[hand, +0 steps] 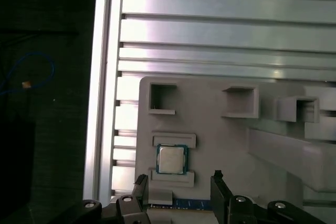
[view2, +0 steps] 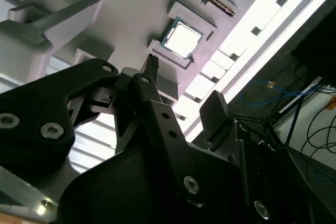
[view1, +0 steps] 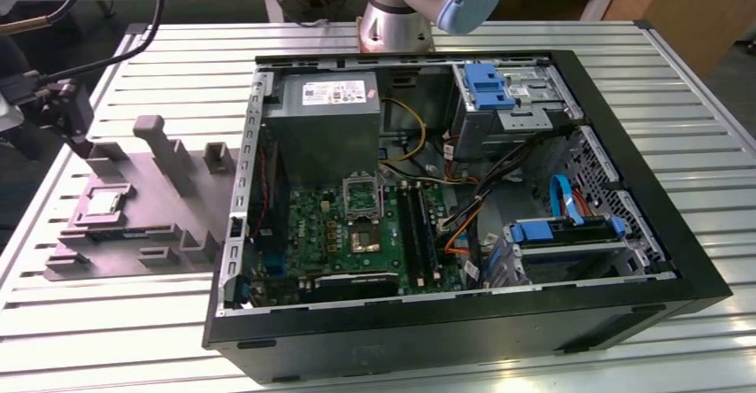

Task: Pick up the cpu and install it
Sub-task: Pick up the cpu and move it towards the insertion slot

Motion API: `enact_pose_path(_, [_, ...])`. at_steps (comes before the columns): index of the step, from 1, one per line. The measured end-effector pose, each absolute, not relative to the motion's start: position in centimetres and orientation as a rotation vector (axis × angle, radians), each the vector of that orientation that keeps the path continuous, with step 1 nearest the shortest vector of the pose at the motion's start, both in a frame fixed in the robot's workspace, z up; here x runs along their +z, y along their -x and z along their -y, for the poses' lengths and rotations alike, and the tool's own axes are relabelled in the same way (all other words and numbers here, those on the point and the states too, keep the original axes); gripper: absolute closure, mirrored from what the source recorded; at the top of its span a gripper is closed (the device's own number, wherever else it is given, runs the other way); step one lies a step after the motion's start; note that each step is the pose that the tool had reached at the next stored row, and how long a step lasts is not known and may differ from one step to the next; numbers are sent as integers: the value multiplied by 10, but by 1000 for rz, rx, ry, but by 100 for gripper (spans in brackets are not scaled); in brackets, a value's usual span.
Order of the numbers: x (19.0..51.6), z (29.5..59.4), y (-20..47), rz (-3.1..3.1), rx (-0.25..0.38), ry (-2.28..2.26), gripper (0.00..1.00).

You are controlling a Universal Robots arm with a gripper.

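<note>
in the exterior view, the cpu (view1: pixel 104 203) is lying flat in a shallow seat on a grey holder (view1: pixel 165 211). the holder is resting on the slatted desk (view1: pixel 661 83), just beside the open computer case (view1: pixel 413 344) on the exterior view's left. the gripper (view1: pixel 73 134) is hanging above the holder's far end, near the desk's edge and apart from the cpu. inside the case, the green board (view1: pixel 354 229) is lying below a grey metal box (view1: pixel 325 136). bare slats are showing around the case.

in the second wrist view, the gripper (view2: pixel 184 88) is standing part open and holding nothing. one black fingertip (view2: pixel 152 62) is pointing just short of the cpu's (view2: pixel 182 39) seat, and nothing is touching the chip. open air is lying between the fingers and the holder (view2: pixel 131 3).

in the first wrist view, the cpu (hand: pixel 171 159) is sitting between two low raised bars on opposite sides, while its other two edges are facing flat holder (hand: pixel 210 145) surface. the spread gripper (hand: pixel 179 181) is hovering near it with a gap wider than the chip. the holder's edge is running close to the desk's (hand: pixel 220 30) rim, with dark floor beyond.
</note>
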State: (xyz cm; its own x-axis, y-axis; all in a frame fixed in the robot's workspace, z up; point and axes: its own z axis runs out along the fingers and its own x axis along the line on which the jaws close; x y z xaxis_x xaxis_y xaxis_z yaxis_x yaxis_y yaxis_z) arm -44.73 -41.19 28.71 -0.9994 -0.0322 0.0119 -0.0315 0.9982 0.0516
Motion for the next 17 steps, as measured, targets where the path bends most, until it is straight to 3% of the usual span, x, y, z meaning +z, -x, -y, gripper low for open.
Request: enact_pose_path(17, [257,414,447,3127,-80,-50,41])
